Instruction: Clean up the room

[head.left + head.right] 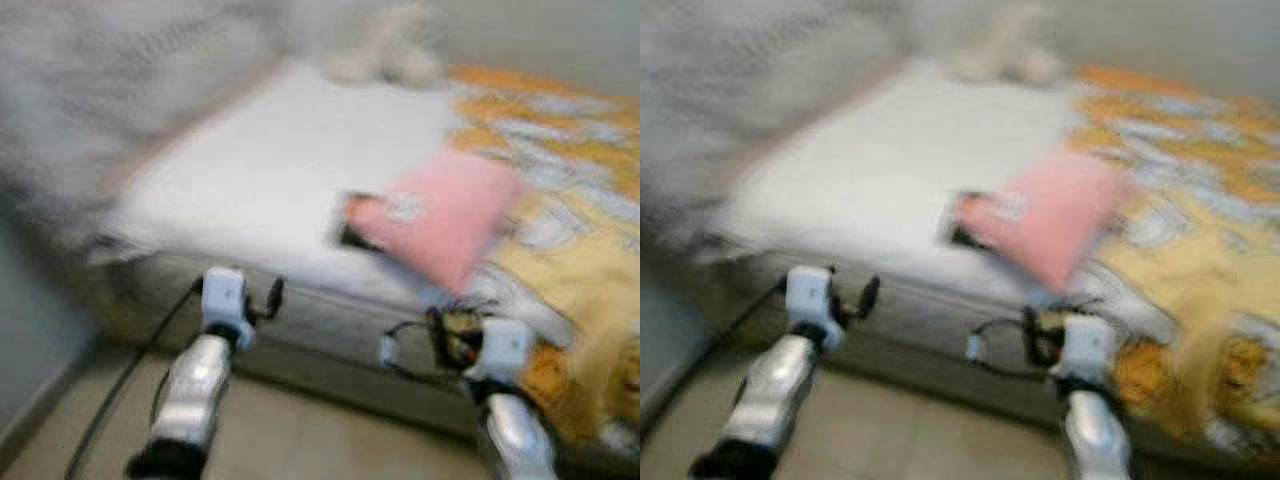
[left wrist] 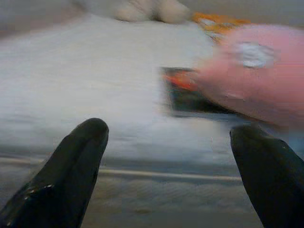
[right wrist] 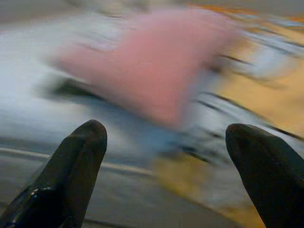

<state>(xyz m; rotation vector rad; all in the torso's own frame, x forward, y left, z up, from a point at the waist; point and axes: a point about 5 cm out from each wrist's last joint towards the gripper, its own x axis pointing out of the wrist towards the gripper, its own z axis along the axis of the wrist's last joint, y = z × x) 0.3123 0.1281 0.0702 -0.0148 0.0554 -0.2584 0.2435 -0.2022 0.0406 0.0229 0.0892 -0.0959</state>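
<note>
All four pictures are smeared with motion, so detail is poor. In the centre of the left eye view a flat pink cloth item [image 1: 445,215] lies on a bed covered by a white sheet [image 1: 280,170], overlapping a small dark flat object with an orange edge [image 2: 183,92] whose nature cannot be made out. A yellow and orange patterned blanket [image 1: 570,250] fills the right of the frame, and a pale soft toy [image 1: 395,50] sits at the upper middle.

The left tool [image 2: 171,166], at the lower left, and the right tool [image 3: 168,166], at the lower right, both hover in front of the mattress edge [image 1: 300,320], short of the bed top. Each has its fingers spread wide and holds nothing.

The main risk is reaching while the view is this unsteady: either tool could strike the mattress side or close on the sheet instead of the pink item. Lifting the pink cloth could also drag the dark object off the bed edge. Loose cables near the right wrist might snag the blanket.
</note>
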